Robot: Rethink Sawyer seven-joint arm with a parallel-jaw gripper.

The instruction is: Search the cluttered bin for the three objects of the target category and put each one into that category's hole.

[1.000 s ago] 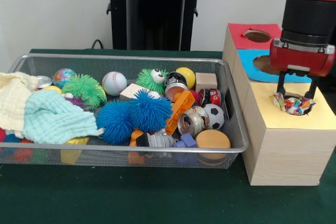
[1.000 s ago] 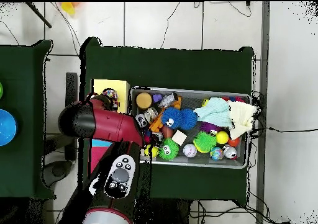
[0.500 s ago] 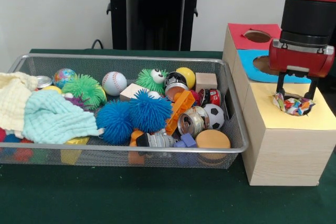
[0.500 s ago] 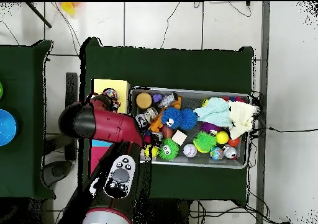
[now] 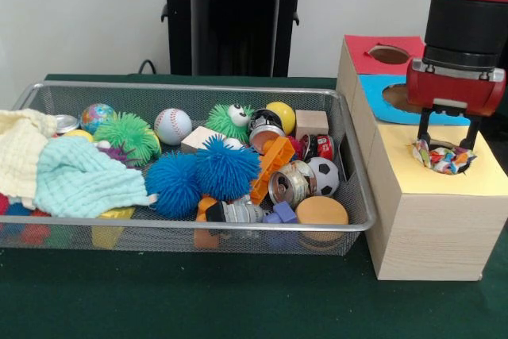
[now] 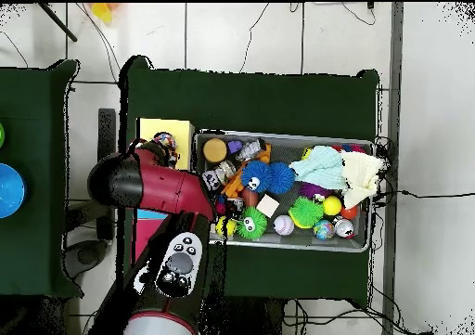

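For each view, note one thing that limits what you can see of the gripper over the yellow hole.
Front view: the gripper is sharp and evenly lit, fingers straddling the multicoloured wad in the yellow hole. Overhead view: the red arm hides the gripper; only the wad peeks out.

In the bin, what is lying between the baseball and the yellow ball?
In the front view, a green fuzzy toy with googly eyes lies between the baseball and the yellow ball, at the back of the bin.
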